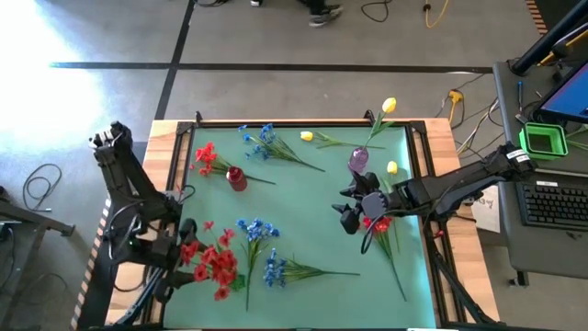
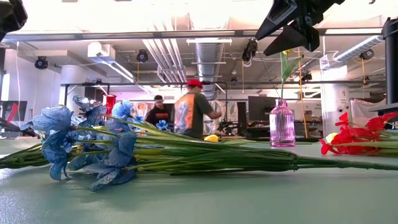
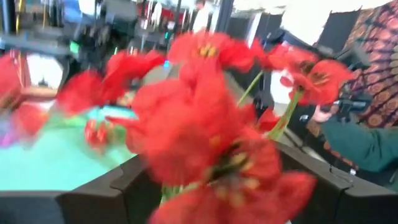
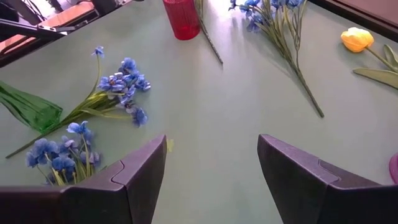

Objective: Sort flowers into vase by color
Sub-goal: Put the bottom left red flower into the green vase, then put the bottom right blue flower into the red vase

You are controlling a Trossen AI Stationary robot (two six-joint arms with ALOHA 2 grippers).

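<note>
Nearest you, filling the left wrist view, is a bunch of red fabric flowers (image 3: pixel 211 149) on thin green stems, standing in a green vase at the left gripper (image 1: pixel 186 241), whose fingers look spread; whether they touch the stems you cannot tell. These flowers will probably feel light and floppy, the petals easily crushed, so take the stiffer stem below the head.

Working rightward on the green mat (image 1: pixel 303 230), count three red clusters, three blue sprays (image 1: pixel 257 230), three yellow tulip buds (image 1: pixel 389 106), one red vase (image 1: pixel 236 178) and one pink glass vase (image 1: pixel 358 160) holding a tulip. The right gripper (image 1: pixel 354 207) hovers unclenched and empty beside the pink vase.
</note>
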